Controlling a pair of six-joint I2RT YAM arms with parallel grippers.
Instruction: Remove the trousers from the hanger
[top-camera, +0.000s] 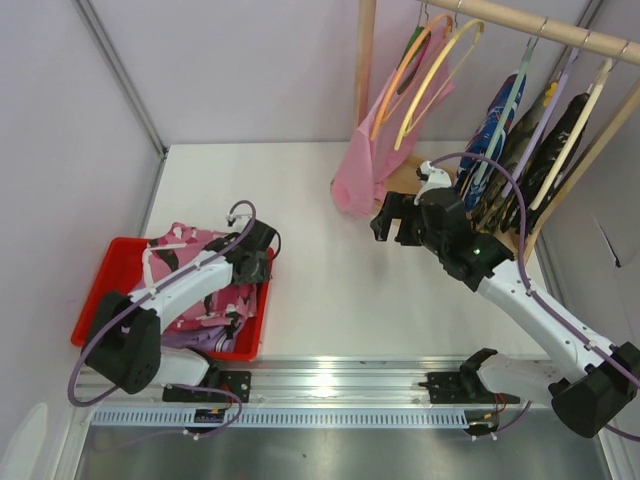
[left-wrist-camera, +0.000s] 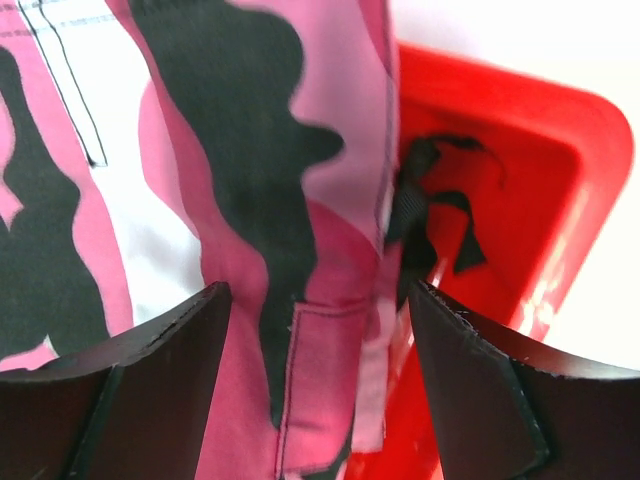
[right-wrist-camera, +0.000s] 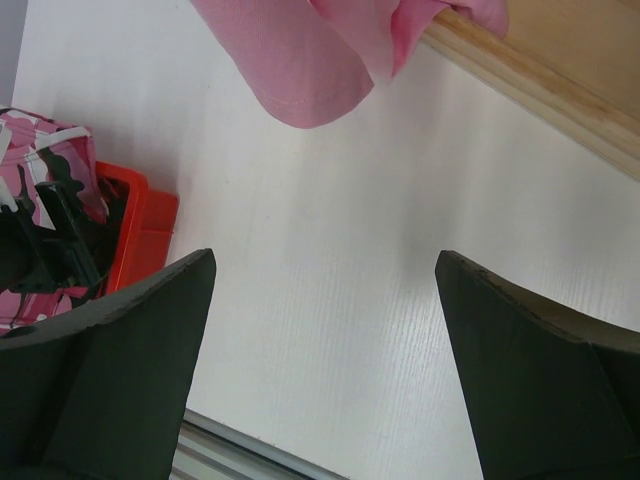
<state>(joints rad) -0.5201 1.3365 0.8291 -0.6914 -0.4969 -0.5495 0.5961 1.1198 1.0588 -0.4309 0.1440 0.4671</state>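
Note:
The pink camouflage trousers (top-camera: 185, 248) lie bunched in a red bin (top-camera: 98, 275) at the left of the table. They are off the yellow hanger (top-camera: 437, 72), which hangs bare on the wooden rail at the back right. My left gripper (top-camera: 254, 268) hovers over the bin's right side. Up close, the trousers (left-wrist-camera: 250, 200) fill the left wrist view; my left gripper (left-wrist-camera: 320, 300) is open, its jaws standing apart on either side of a fold without pinching it. My right gripper (top-camera: 392, 228) is open and empty above bare table (right-wrist-camera: 330, 300), just below a plain pink garment (right-wrist-camera: 310, 70).
The plain pink garment (top-camera: 355, 180) hangs from an orange hanger beside the yellow one. Several dark and blue garments (top-camera: 520, 140) hang further right on the rail (top-camera: 540, 25). Lilac cloth (top-camera: 185, 338) lies under the trousers in the bin. The rack's wooden base (right-wrist-camera: 560, 90) runs behind my right gripper.

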